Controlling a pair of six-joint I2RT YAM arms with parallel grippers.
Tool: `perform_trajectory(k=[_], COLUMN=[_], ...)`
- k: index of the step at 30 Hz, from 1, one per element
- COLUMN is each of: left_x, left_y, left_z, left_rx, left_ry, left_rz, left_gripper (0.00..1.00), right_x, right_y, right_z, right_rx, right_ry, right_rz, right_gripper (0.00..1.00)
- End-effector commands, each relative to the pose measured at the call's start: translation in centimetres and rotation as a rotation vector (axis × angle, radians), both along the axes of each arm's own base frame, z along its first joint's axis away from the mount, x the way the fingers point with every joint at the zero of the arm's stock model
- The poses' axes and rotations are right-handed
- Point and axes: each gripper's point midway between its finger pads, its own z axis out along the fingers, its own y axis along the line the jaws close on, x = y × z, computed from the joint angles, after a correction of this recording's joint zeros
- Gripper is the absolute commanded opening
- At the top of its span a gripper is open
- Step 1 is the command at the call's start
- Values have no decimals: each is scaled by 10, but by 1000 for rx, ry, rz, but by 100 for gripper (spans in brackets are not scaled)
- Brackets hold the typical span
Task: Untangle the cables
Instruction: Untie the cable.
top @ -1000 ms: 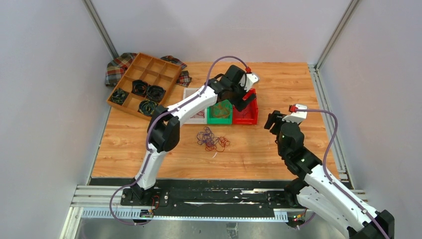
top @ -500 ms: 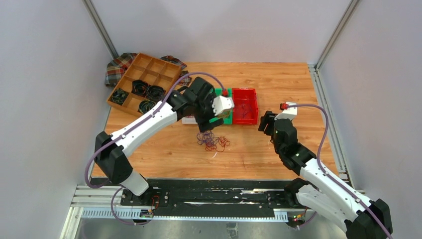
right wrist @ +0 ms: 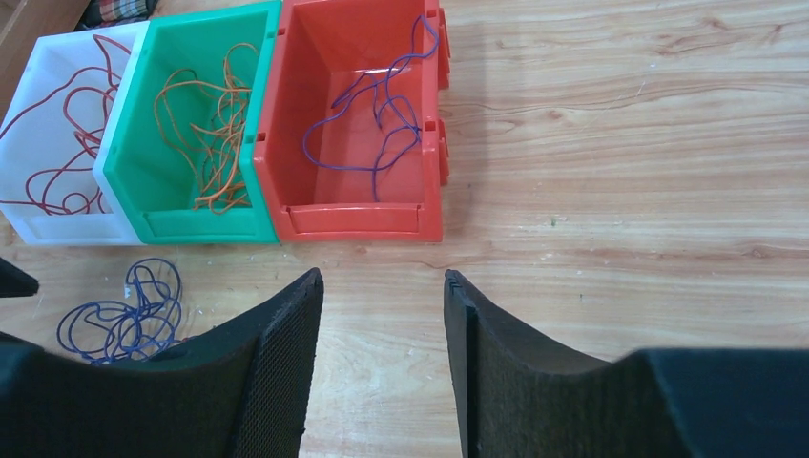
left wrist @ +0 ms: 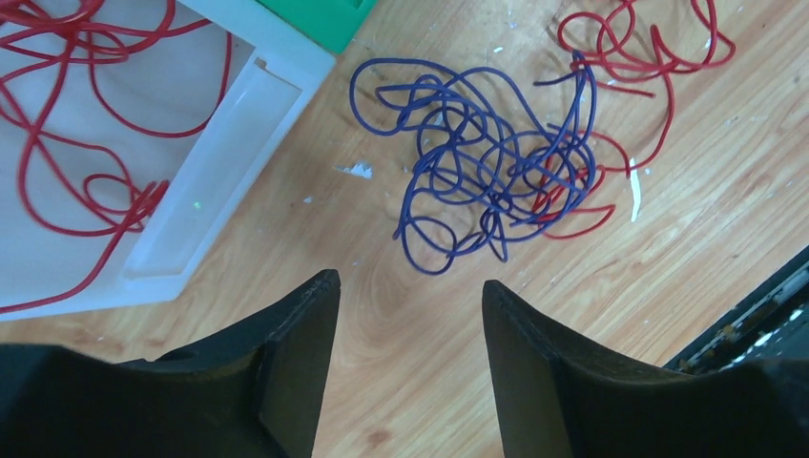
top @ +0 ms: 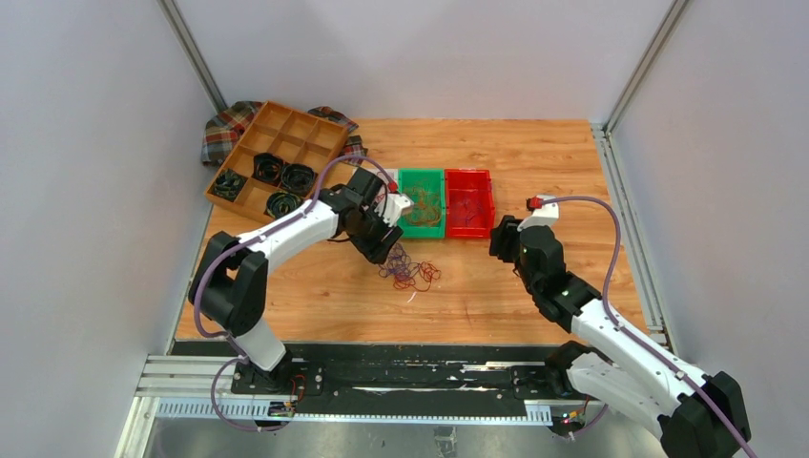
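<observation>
Top view: left gripper (top: 386, 248) hangs just beside cable clump (top: 410, 271) on table (top: 534, 153), near green bin (top: 423, 173); right gripper (top: 500, 239) waits well apart.

Left wrist: jaws parted, empty, above purple cable (left wrist: 477, 172) snarled with red cable (left wrist: 625, 57). Best pinch one outer purple loop, lift slowly.

Right wrist: jaws parted, empty, facing red bin (right wrist: 358, 221).

Since a second ago, left arm has swung from bins back to clump.

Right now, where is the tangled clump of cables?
In the top view the clump lies on the table near its centre, just on the near side of the white bin and green bin, beside the left gripper.
</observation>
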Motion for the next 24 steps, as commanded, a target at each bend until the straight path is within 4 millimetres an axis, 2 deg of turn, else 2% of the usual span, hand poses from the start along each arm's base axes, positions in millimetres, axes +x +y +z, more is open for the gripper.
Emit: perform_trajectory(k=[1, 5, 9, 14, 17, 20, 22, 23, 24], left_x=[12, 17, 22, 7, -1, -4, -4, -1, 1], left_y=[-20, -19, -12, -8, -12, -17, -20, -22, -24], left_z=[-3, -13, -20, -25, -29, -30, -26, -21, -15], left_rx=[-103, -97, -121, -124, -148, -175, -191, -198, -204], left_ry=[4, 16, 40, 92, 128, 154, 159, 150, 142], left_rz=[78, 106, 154, 131, 121, 109, 103, 99, 95], left_gripper=[61, 59, 48, 46, 46, 41, 28, 15, 7], right_x=[1, 1, 1, 1, 2, 2, 1, 1, 1], right_y=[5, 5, 6, 6, 6, 7, 7, 6, 7], right_z=[13, 13, 13, 16, 19, 20, 21, 22, 23], right_rx=[22, 18, 19, 14, 15, 19, 20, 22, 24], right_ry=[-22, -24, -27, -34, -39, -41, -41, -42, -44], right_rz=[18, 24, 27, 31, 29, 32, 31, 32, 33], right_gripper=[49, 47, 44, 42, 41, 39, 37, 35, 34])
